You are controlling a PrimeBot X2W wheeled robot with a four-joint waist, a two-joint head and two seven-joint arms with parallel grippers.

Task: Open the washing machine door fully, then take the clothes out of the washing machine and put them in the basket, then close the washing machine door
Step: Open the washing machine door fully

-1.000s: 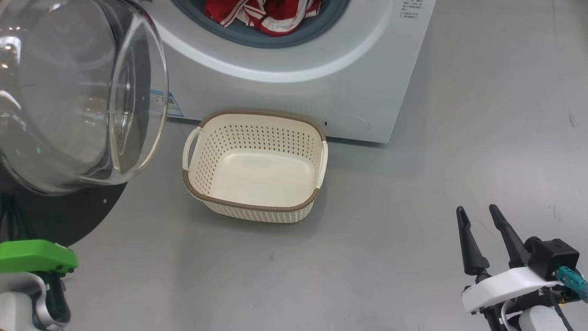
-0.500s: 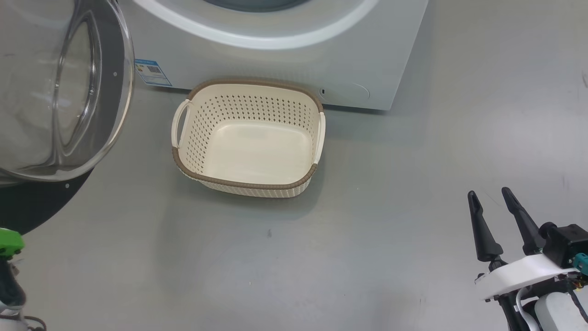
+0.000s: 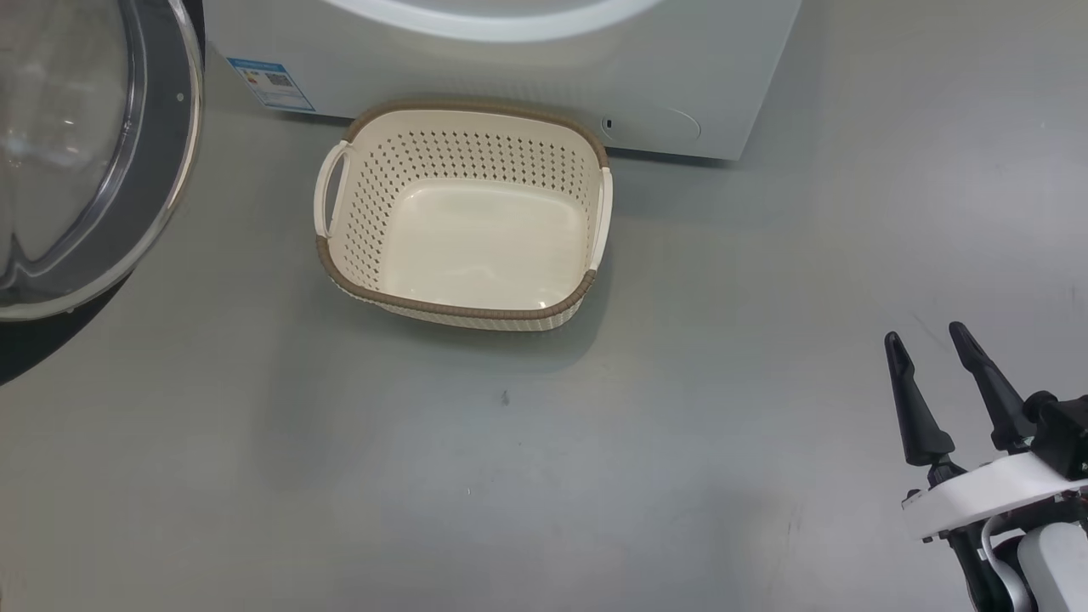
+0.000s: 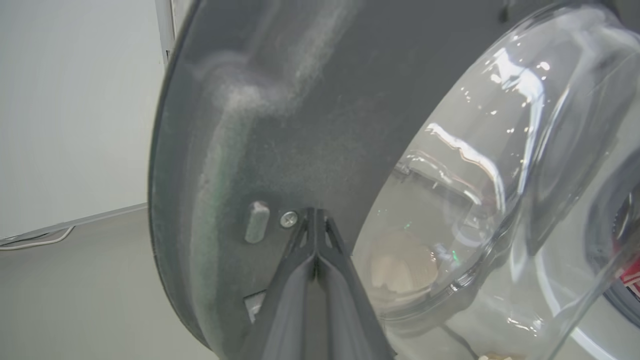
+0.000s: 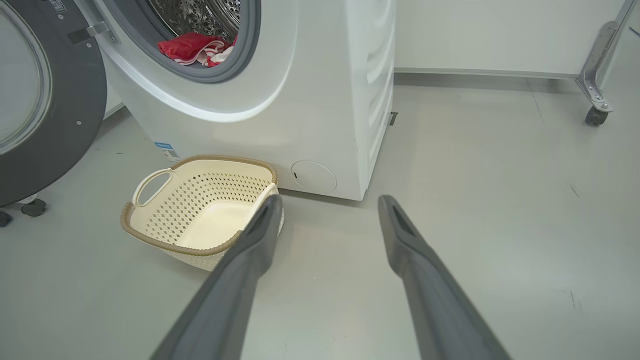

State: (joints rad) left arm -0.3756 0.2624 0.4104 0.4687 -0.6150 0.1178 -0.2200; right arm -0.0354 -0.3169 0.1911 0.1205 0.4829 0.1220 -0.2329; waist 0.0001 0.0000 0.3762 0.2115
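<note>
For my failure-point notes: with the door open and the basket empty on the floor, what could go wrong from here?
1. The shut left gripper seems to press the washing machine door with its tips alone, beside a screw; on that smooth grey face they might slip towards the glass bowl.
2. The red clothes lie in the drum and the basket is small: a garment could drape over its rim or land on the floor.

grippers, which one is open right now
The right gripper: its fingers stand well apart, holding nothing. The left gripper has its fingers pressed together, tips at the washing machine door.
</note>
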